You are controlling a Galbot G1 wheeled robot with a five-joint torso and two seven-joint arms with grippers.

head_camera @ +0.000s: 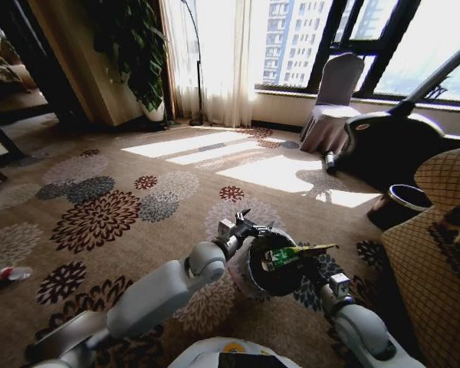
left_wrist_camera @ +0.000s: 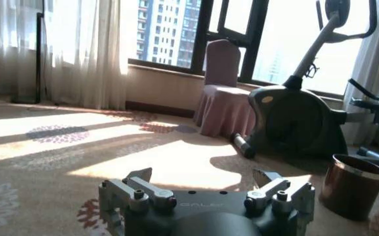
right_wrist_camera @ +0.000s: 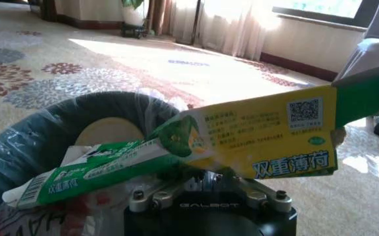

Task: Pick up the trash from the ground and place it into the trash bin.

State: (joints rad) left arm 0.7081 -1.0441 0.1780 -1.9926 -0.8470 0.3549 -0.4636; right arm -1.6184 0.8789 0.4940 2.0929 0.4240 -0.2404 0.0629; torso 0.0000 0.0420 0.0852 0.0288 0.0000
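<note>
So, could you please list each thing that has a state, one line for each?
Left claw: open, empty, held above the carpet beside the trash bin.
Right claw: shut on the green and yellow box, over the trash bin.
Green and yellow box: gripped, not yet released; a green tube sticks out of it.
Trash bin: upright, lined with a bag.
Brown bin: upright, open.
Litter: lying on the carpet.

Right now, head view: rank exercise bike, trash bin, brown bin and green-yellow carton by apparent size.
1. exercise bike
2. trash bin, which sits much nearer the camera, so its lead over the next is unsure
3. brown bin
4. green-yellow carton
</note>
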